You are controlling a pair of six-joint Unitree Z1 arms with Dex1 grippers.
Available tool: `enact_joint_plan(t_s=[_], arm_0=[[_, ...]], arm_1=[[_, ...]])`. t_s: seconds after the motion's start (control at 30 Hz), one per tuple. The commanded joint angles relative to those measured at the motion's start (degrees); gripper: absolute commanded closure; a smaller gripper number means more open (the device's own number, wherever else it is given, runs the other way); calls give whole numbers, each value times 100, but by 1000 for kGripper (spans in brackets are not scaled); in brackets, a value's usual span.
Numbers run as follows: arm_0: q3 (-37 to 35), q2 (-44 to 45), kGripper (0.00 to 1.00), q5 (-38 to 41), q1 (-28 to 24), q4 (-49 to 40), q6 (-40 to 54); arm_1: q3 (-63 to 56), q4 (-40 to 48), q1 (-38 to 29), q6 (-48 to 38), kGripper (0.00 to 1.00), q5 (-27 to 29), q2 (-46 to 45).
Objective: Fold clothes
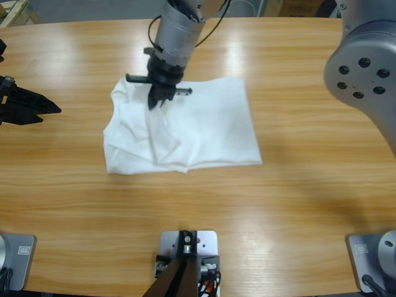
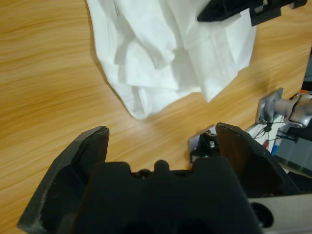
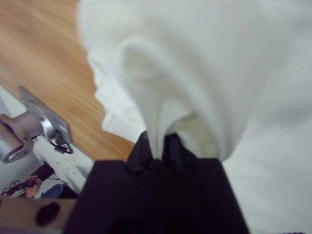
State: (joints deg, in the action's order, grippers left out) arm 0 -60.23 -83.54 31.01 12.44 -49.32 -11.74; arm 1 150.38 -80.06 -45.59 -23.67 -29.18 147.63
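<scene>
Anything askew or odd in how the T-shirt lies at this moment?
Yes. The T-shirt is partly folded, but its left half is rumpled, with a ridge of cloth pulled up where the right gripper pinches it. The left gripper sits open on the table, apart from the shirt. Nothing looks damaged.

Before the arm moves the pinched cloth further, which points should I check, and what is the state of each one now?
1. Right gripper shut on a ridge of the plain white cotton T-shirt: ok.
2. Only one layer pinched: cannot tell.
3. Left gripper open and apart from the shirt: ok.
4. Shirt lies wholly on the long wooden table: ok.
5. Shirt flat and smooth: not ok, its left part is bunched.
</scene>
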Motion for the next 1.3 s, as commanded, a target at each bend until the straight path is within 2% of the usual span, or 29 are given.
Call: enact_joint_plan(t_s=[0.03, 0.4, 0.7, 0.77, 0.8, 0.87, 0.9, 0.93, 1.1, 1.3], arm_0=[[215, -66, 133, 81, 57, 45, 75], [222, -75, 133, 81, 65, 45, 75], [222, -172, 133, 81, 65, 98, 82], [222, -172, 133, 81, 65, 98, 84], [222, -172, 133, 81, 65, 100, 84], [222, -172, 133, 81, 65, 103, 82], [222, -172, 133, 81, 65, 103, 84], [222, -172, 133, 81, 65, 103, 84], [231, -163, 133, 81, 65, 105, 84], [240, -140, 133, 81, 65, 105, 84]], arm_1=[[3182, 248, -55, 99, 1000, 88, -454], [3192, 319, -55, 108, 1000, 727, -519], [3199, 508, -43, 108, 1000, 624, -400], [3199, 631, -39, 115, 1000, 436, -335], [3199, 693, -37, 110, 971, 302, -293], [3204, 814, -37, 108, 239, 14, -208], [3208, 888, -37, 110, 30, -143, -168], [3211, 936, -37, 117, 0, -264, -145], [3217, 948, -37, 108, 0, -364, -147], [3234, 748, -36, 233, 0, -259, -254]])
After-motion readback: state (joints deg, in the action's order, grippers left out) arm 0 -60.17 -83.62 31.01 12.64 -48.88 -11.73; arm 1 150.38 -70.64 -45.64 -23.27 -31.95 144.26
